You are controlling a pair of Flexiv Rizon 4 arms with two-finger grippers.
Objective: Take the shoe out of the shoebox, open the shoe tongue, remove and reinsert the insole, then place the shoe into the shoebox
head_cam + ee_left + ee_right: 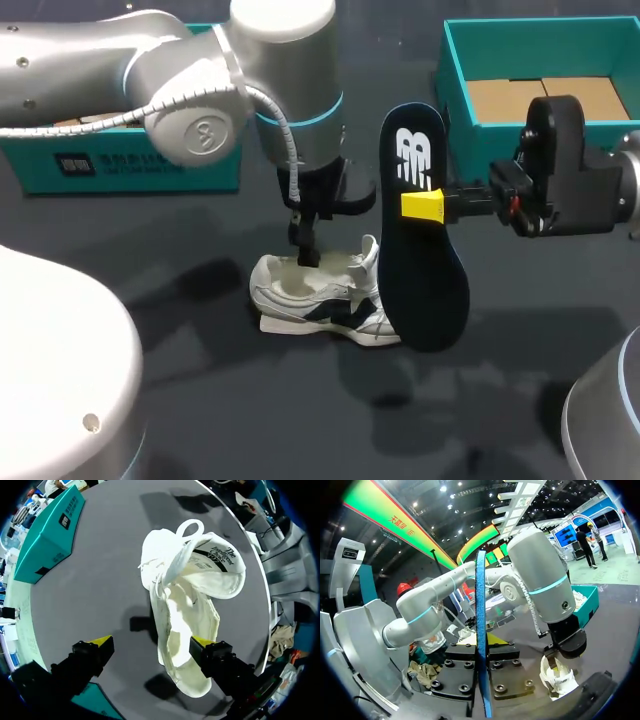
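Observation:
A white shoe (pixel 320 295) with dark side stripes lies on the dark table, its tongue pulled up. My left gripper (pixel 318 235) hangs open right over its mouth. In the left wrist view the shoe (pixel 185 605) sits ahead of the left gripper (pixel 151 641), one yellow tip over the shoe's inside and the other over bare table. My right gripper (pixel 425 205) is shut on the dark blue insole (pixel 425 270), which hangs upright in the air to the right of the shoe. The right wrist view shows the insole (pixel 481 610) edge-on between the fingers.
The teal shoebox (pixel 455 95) stands open at the back right, with brown cardboard inside. Another teal box stands at the back left, behind my left arm. Bare dark table stretches in front of the shoe.

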